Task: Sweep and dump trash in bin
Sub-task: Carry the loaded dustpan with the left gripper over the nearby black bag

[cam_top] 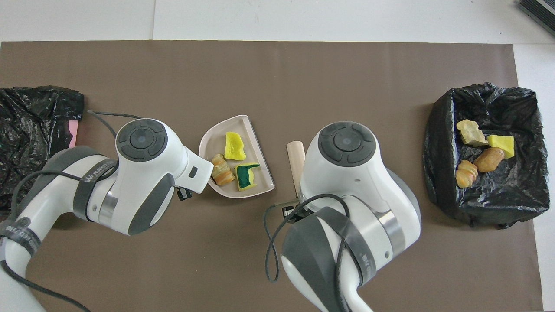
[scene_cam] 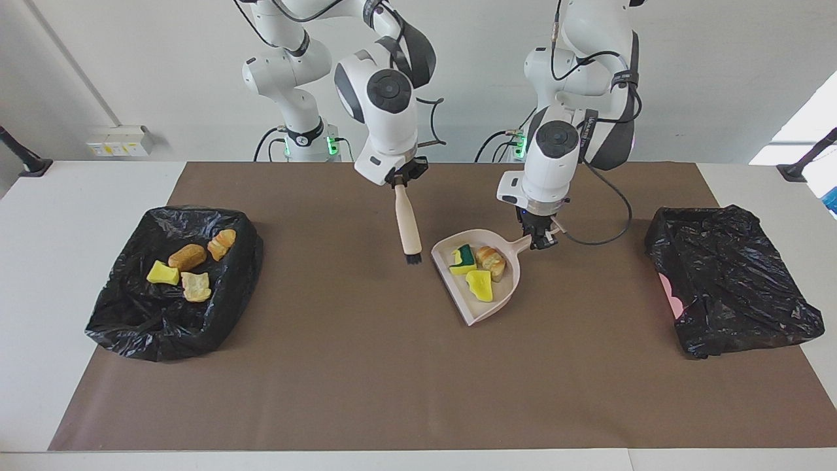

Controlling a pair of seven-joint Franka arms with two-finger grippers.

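Holding two tools: my left jaws [scene_cam: 541, 239] clamp the handle of the pale pink dustpan [scene_cam: 507, 297], my right jaws [scene_cam: 400, 179] clamp the brush [scene_cam: 408, 226], hanging bristles-down over the surface. Item: trash, three lumps [scene_cam: 478, 265] in the pan, namely two yellow sponge pieces and one bread-like chunk; four more [scene_cam: 187, 264] in the black-lined bin [scene_cam: 124, 314] toward the right arm's end. Handling, judged: light, soft, loose, prone to roll; carry by the pan, kept level, never pinched.

wall [scene_cam: 131, 65]: pale grey | table [scene_cam: 78, 190]: white | mat [scene_cam: 392, 379]: brown
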